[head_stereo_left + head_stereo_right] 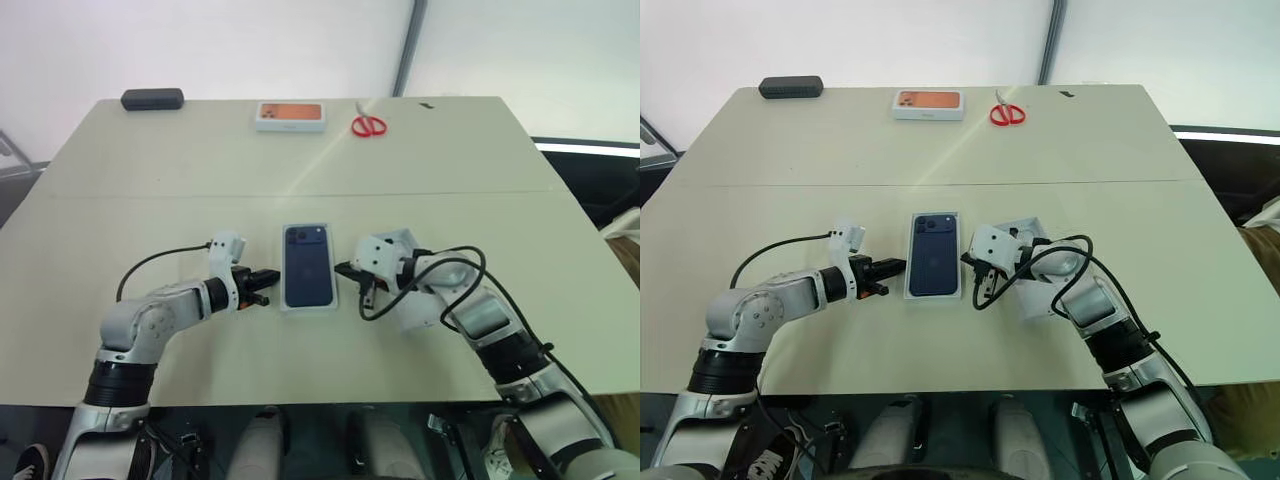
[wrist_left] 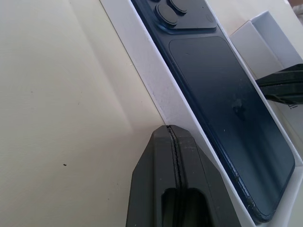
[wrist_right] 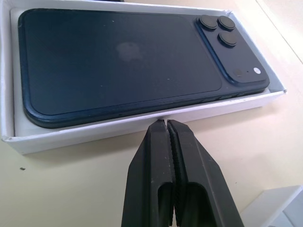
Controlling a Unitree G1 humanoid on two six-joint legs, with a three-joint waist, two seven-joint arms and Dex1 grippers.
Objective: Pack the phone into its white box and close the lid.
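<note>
Dark navy-blue phone (image 1: pixel 307 266), camera-side up, lies in shallow white cardboard box (image 1: pixel 283 300) at frame centre. Left gripper (image 1: pixel 262 279) and right gripper (image 1: pixel 345 269), fingers pressed together and empty, flank it; next, seat lid (image 1: pixel 1030 228) squarely.

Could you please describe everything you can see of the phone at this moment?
The phone is a slim, dark navy-blue smartphone with rounded corners and a matte-looking back. It lies flat, back up, inside the white box, whose low walls surround it. A raised wide camera bar with three round lenses grouped at one side spans nearly the whole width, at the end farther from the robot, and a faint logo marks the middle of the back. The shut left gripper and shut right gripper flank the box, neither touching the phone. No lid covers it.
</note>
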